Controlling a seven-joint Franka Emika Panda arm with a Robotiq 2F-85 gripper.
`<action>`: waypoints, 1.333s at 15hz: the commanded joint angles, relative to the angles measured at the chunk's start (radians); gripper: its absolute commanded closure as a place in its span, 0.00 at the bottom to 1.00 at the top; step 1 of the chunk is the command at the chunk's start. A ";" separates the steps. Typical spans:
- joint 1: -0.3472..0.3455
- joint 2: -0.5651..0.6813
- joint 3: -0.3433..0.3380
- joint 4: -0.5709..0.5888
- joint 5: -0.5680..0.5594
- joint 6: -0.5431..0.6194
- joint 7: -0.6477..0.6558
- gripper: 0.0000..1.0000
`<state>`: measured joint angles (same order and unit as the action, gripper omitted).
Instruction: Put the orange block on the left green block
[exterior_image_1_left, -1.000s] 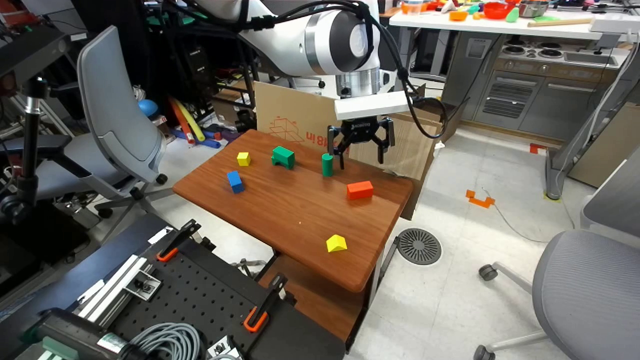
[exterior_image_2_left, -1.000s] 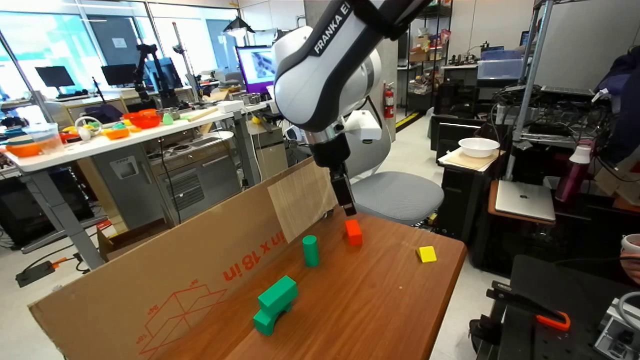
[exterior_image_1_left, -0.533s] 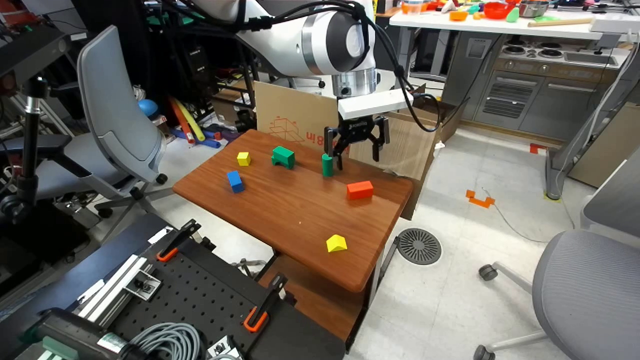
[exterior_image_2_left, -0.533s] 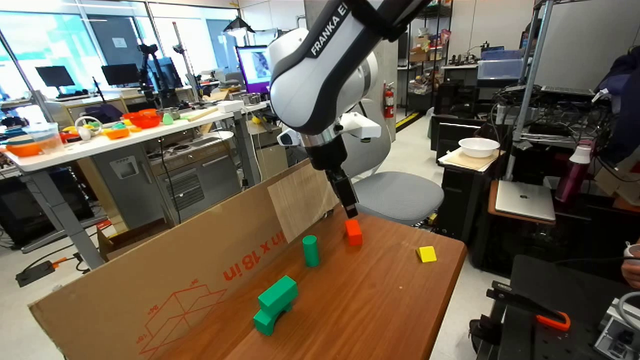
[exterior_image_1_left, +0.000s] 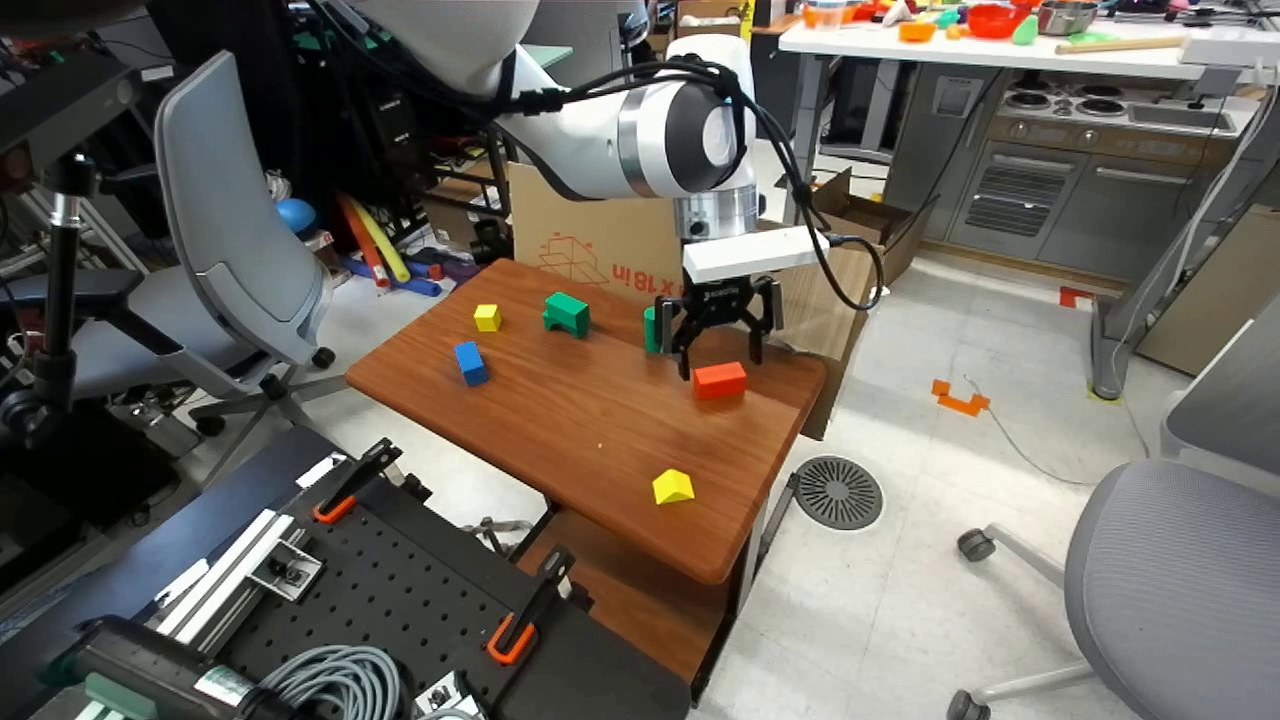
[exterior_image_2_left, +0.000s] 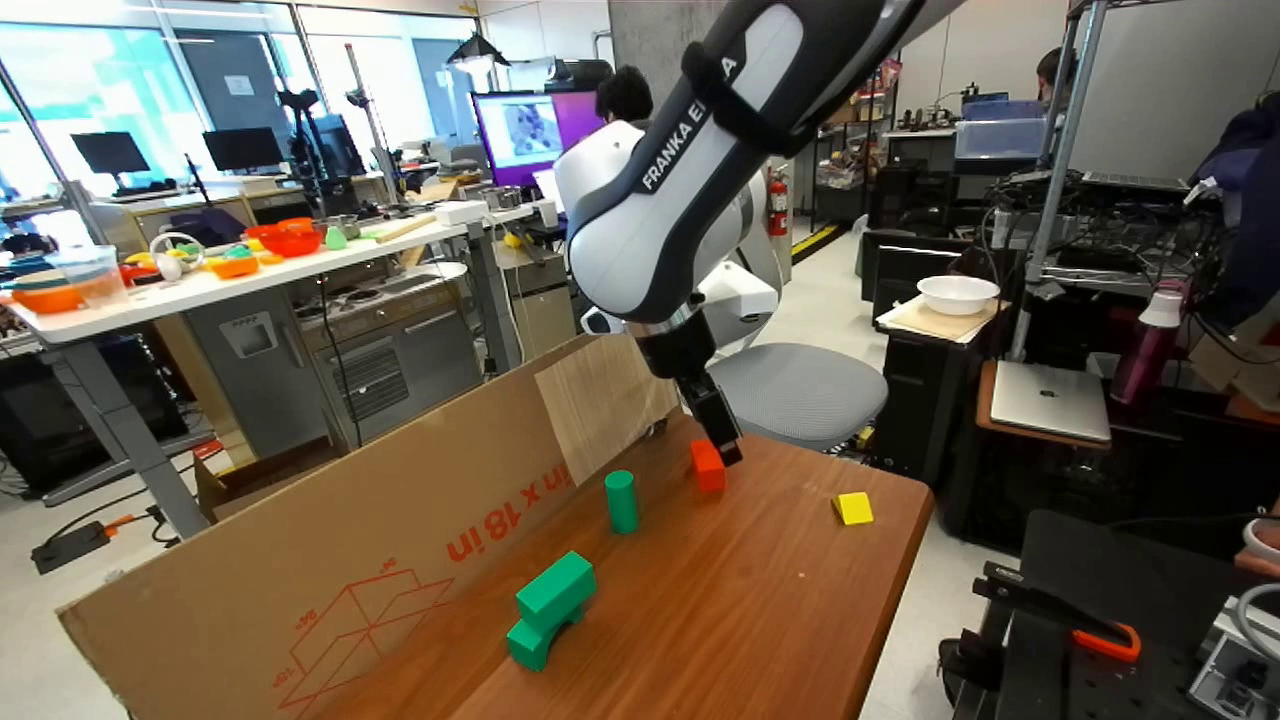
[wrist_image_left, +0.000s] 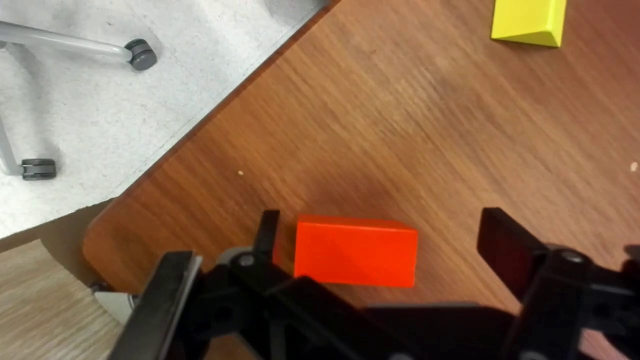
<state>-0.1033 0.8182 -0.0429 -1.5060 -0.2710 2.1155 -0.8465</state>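
The orange block (exterior_image_1_left: 720, 381) is a red-orange oblong block lying on the brown table near its back right corner; it also shows in an exterior view (exterior_image_2_left: 708, 470) and in the wrist view (wrist_image_left: 356, 254). My gripper (exterior_image_1_left: 720, 362) is open just above it, fingers pointing down. In the wrist view the open jaws (wrist_image_left: 381, 215) stand on either side of the block, with the left finger close to its end and a wider gap at the right. The left green block (exterior_image_1_left: 569, 313) is an oblong block lying on an arched green piece (exterior_image_2_left: 530, 645); it shows in an exterior view (exterior_image_2_left: 556, 588).
A green cylinder (exterior_image_2_left: 621, 502) stands upright between the two; my gripper partly covers it in an exterior view. Yellow blocks (exterior_image_1_left: 673, 487) (exterior_image_1_left: 487, 318) and a blue block (exterior_image_1_left: 471, 364) lie on the table (exterior_image_1_left: 590, 420). A cardboard sheet (exterior_image_2_left: 400, 540) stands along the back edge.
My gripper has come down and toward the orange block, its fingers staying open. The blocks have not moved.
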 joint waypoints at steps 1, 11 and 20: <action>0.002 0.058 -0.005 0.067 -0.019 -0.017 0.043 0.00; 0.011 0.122 -0.006 0.159 -0.018 -0.044 0.118 0.32; 0.013 0.022 0.012 0.120 0.012 -0.043 0.176 0.59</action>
<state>-0.0924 0.9194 -0.0441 -1.3650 -0.2718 2.0941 -0.7220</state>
